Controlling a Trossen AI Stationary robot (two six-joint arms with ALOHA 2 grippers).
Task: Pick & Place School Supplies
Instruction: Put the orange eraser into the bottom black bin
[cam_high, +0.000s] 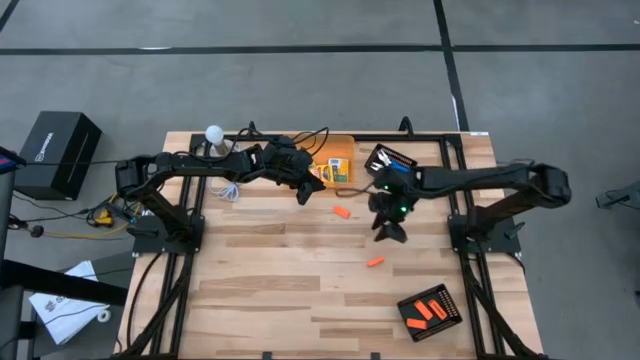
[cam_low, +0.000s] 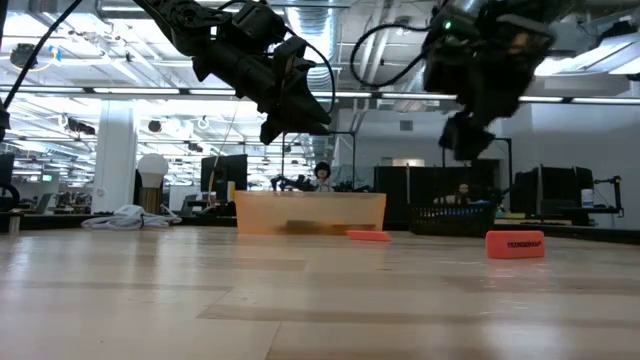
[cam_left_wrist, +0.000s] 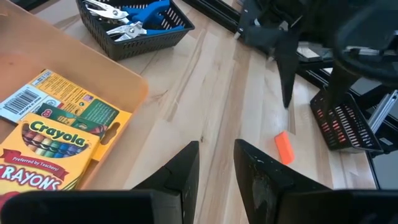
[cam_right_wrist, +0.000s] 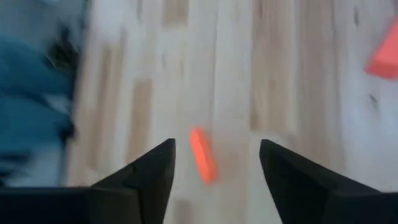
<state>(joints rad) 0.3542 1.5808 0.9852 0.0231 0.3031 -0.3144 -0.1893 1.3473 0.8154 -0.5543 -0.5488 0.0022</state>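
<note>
Right end effector (cam_right_wrist: 214, 163) is being held wide above orange piece (cam_right_wrist: 203, 155); descent should be centred over it; left end effector (cam_left_wrist: 214, 163) is hanging narrow, empty.

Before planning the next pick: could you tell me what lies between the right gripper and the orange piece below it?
Nothing: the right wrist view shows bare wood between the open right gripper and the orange piece.

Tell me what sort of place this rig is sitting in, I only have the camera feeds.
Probably an open-plan lab or office floor. The low view looks past the wooden table to rows of desks with monitors, exposed ceiling ducts and strip lights, and a person seated far back.
</note>
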